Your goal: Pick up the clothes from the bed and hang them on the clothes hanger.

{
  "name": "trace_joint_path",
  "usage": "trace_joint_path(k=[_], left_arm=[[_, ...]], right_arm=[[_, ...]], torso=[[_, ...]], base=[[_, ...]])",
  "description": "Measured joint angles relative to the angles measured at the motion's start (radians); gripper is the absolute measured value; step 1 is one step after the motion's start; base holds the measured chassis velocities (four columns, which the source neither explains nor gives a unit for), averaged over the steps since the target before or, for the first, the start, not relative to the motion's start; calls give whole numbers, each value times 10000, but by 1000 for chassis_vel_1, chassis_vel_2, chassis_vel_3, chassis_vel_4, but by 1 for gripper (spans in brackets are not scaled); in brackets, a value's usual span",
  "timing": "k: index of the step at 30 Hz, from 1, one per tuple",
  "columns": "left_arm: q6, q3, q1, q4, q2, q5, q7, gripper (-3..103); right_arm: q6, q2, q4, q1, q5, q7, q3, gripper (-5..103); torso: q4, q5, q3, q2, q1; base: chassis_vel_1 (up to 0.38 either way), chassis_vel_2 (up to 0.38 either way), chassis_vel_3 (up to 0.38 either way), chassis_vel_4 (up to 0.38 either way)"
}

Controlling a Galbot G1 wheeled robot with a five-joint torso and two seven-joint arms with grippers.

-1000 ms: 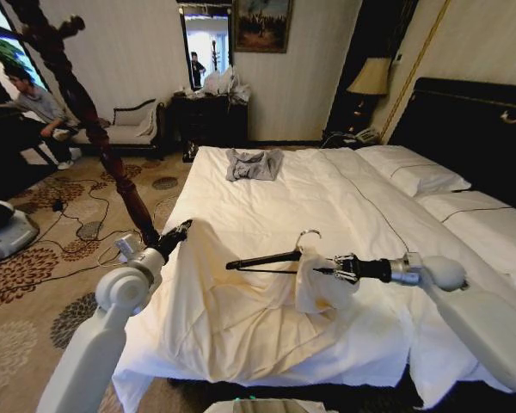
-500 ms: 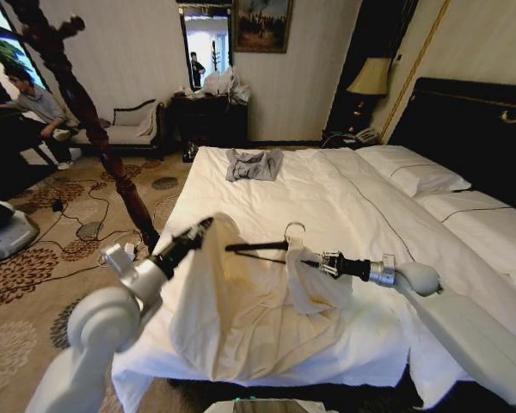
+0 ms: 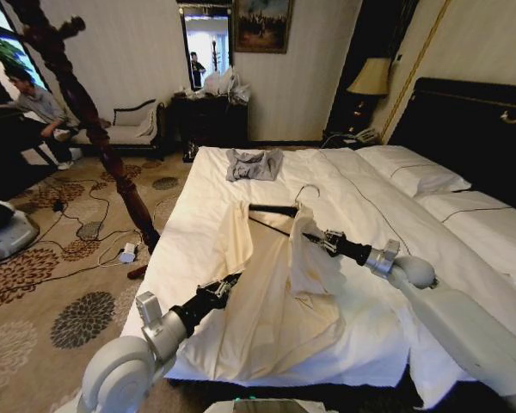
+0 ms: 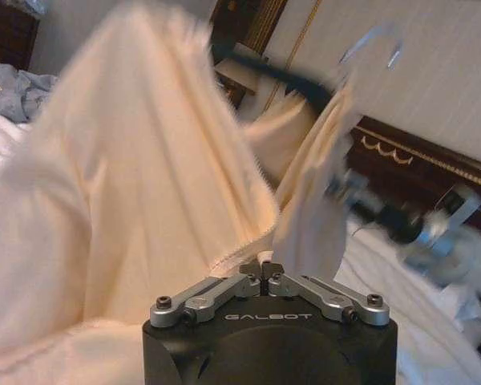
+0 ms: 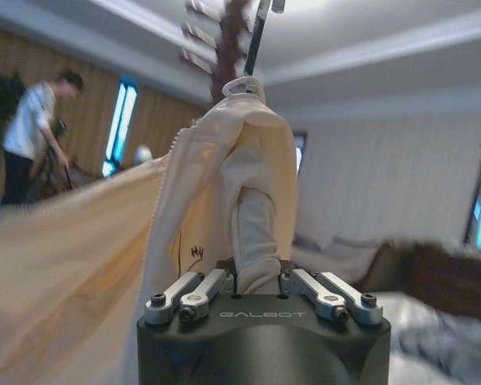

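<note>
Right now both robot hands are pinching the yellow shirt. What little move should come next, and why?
Probably the left gripper should let go of its edge of the clothes, as the left arm of the clothes hanger is already inside. The right gripper holds the collar bunched at the hanger's near end, while most of the garment sags onto the bed, but both ends of the hanger look draped.

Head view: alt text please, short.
Both pincers hold a cream garment up over a white bed: left pincer shut on its edge near the bed's foot, right pincer shut on fabric beside a black hanger.
</note>
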Motion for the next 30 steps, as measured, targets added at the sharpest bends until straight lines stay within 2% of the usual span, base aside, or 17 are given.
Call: trace_joint_path(k=[2, 3, 5, 8, 10, 11, 12, 13, 14, 16, 19, 20, 23, 25, 28, 29, 30], left_arm=[[-189, 196, -143, 307, 6, 807, -101, 0], [-189, 196, -143, 307, 6, 807, -101, 0], [-243, 261, -247, 488, -31, 1356, -345, 0], [49, 60, -185, 287, -73, 1615, -649, 16], [124, -54, -129, 127, -52, 1614, -687, 16], [163, -181, -71, -14, -18, 1589, -689, 22], [201, -322, -13, -85, 16, 1522, -697, 26], [232, -438, 28, -110, 39, 1436, -698, 26], [250, -605, 64, -128, 61, 1283, -706, 38], [255, -732, 66, -128, 64, 1150, -749, 38], [255, -1102, -147, -130, 30, 523, -1178, 54], [255, -1102, -147, -130, 30, 523, -1178, 54], [255, -1294, -697, -133, -44, -164, -1702, 70], [255, -1295, -972, -134, -82, -361, -1855, 70], [319, -1176, -1912, -153, -129, -866, -2226, 86], [319, -1176, -1912, -153, -129, -866, -2226, 86], [352, -1109, -2277, -143, -129, -1045, -2355, 92]], right_arm=[[2, -128, 360, -29, 102, 46, 68, 19], [2, -128, 360, -29, 102, 46, 68, 19], [22, -187, 525, -71, 57, 50, 84, 19], [121, -164, 464, -144, -130, -16, 93, 19], [142, -147, 388, -150, -161, -63, 96, 19], [163, -127, 308, -150, -184, -117, 97, 19], [192, -105, 208, -143, -219, -192, 100, 19], [213, -86, 141, -132, -243, -246, 102, 19], [240, -64, 69, -121, -266, -313, 105, 19], [253, -51, 33, -118, -282, -354, 105, 19], [285, -12, -14, -115, -360, -509, 105, 19], [285, -12, -14, -115, -360, -509, 105, 19], [301, -6, 52, -161, -426, -564, 59, 19], [302, -7, 95, -184, -492, -564, 8, 19], [306, 54, 133, -208, -883, -555, -197, 19], [306, 54, 133, -208, -883, -555, -197, 19], [310, 114, 132, -209, -1010, -543, -279, 19]], torso=[[0, -2, 0, 0, 0], [0, -2, 0, 0, 0], [0, -3, 0, 0, 1], [-1, 0, 1, -1, 3], [0, 1, 0, 0, 2], [0, 1, 0, 0, 2], [1, 2, 0, 0, 1], [1, 2, 1, -1, 1], [1, 2, 0, 0, 2], [1, 2, 1, -1, 2], [1, 1, 0, -1, 2], [1, 1, 0, -1, 2], [1, 1, 1, -1, 2], [1, 0, 1, -1, 2], [-1, -1, 1, -1, 2], [-1, -1, 1, -1, 2], [0, 2, 1, -1, 2]], base=[[0, 0, 0, 0], [0, 0, 0, 0], [0, 0, 0, 0], [0, 0, 0, 0], [0, 0, 0, 0], [0, 0, 0, 0], [0, 0, 0, 0], [0, 0, 0, 0], [0, 0, 0, 0], [0, 0, 0, 0], [0, 0, 0, 0], [0, 0, 0, 0], [0, 0, 0, 0], [0, 0, 0, 0], [0, 0, 0, 0], [0, 0, 0, 0], [0, 0, 0, 0]])
